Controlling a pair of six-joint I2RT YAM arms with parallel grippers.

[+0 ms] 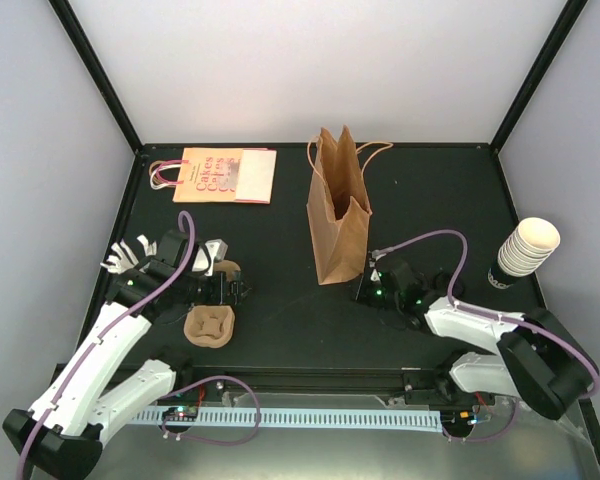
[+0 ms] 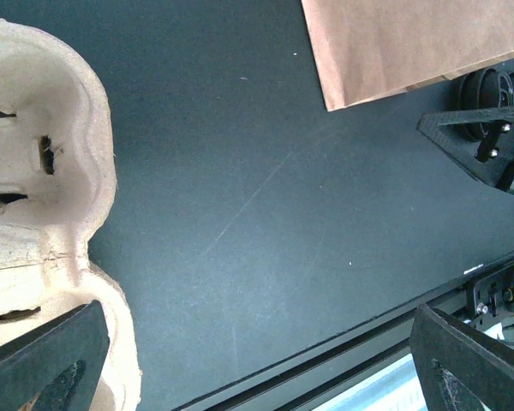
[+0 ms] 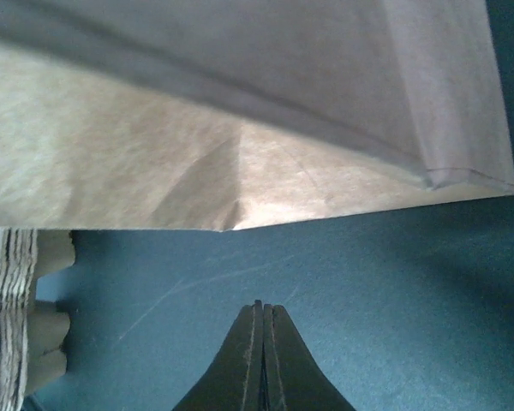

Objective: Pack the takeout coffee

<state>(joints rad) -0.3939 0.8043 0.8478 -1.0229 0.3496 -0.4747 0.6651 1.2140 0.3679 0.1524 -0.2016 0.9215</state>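
Observation:
The takeout coffee cups are stacked at the right edge. A brown paper bag (image 1: 340,210) stands upright and open at mid-table. My right gripper (image 1: 364,287) sits low at the bag's near right corner. In the right wrist view its fingers (image 3: 263,310) are pressed together with nothing between them, just short of the bag's bottom edge (image 3: 240,128). My left gripper (image 1: 228,291) hovers over the mat beside a brown pulp cup tray (image 1: 210,326). Its fingers (image 2: 47,364) stand wide apart and empty. The tray (image 2: 43,171) lies along the left of that view.
A nested stack of lidless cream cups (image 1: 528,247) leans at the right edge. A flat printed bag with pink handles (image 1: 220,175) lies at the back left. Crumpled white paper (image 1: 128,256) sits near the left arm. Layered pulp trays (image 3: 8,325) show at the right wrist view's left edge.

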